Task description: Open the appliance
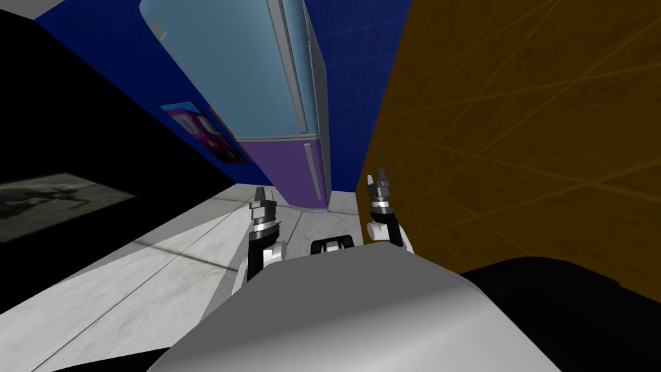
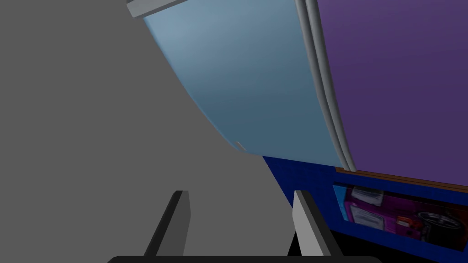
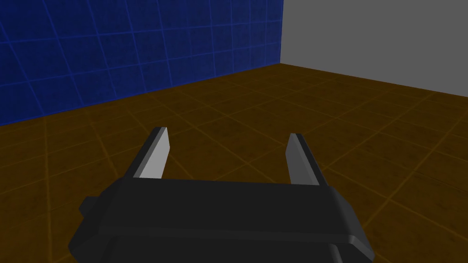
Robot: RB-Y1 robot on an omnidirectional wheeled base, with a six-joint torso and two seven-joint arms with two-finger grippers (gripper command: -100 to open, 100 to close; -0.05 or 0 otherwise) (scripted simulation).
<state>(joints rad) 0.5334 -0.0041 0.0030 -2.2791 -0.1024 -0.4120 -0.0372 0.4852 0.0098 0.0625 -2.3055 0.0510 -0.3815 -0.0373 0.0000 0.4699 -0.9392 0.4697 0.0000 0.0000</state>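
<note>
Blue wall (image 1: 363, 64); fridge (image 1: 258, 71) beyond left claw (image 1: 263, 196)

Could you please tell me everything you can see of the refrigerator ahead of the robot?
The refrigerator is a tall box with a light blue upper door bearing a long grey handle, and a purple lower door bearing a short grey handle. Both doors look shut. Its finish is smooth and plain. It stands on the pale floor against the blue tiled wall. The left gripper and right gripper are short of it, not touching.
</note>
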